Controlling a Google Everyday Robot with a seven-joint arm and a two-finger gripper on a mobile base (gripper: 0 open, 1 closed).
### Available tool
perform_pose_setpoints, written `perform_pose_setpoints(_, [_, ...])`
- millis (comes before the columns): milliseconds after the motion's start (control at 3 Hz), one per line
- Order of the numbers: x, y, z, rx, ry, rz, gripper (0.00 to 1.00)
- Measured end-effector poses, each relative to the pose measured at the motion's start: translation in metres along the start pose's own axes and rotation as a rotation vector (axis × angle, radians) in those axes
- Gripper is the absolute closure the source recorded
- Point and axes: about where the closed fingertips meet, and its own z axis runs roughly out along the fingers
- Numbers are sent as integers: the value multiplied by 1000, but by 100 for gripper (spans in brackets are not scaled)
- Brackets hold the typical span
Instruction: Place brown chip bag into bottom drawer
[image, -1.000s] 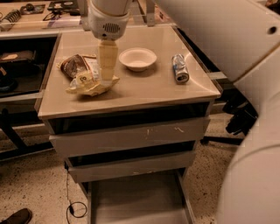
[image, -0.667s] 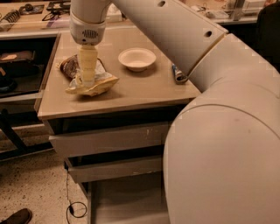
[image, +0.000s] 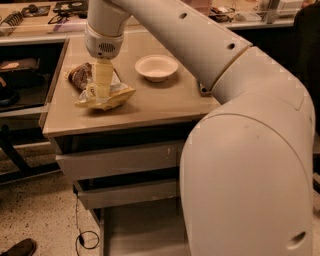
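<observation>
Gripper (image: 101, 94) hangs over your chip bag (image: 120, 94) atop the cabinet (image: 165, 102) — its grip you cannot tell. Bottom drawer (image: 142, 227) stands open below

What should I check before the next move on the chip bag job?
1. Gripper on target: ok. The gripper hangs over the middle of the bag.
2. Bag off the table: not ok. It lies flat on the top, near the left front corner.
3. Bottom drawer open: ok. It is pulled out below the two upper drawers, with its floor showing.
4. Drawer floor free: cannot tell. The arm hides its right part.
5. Bowl out of the way: ok. It stands apart from the bag, to the right and further back.
</observation>
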Motion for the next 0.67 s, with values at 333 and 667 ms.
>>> perform_pose_setpoints(333, [12,-12,24,-11,-20,11,0])
perform_pose_setpoints(667, [22,-19,45,-25,-43,25,0])
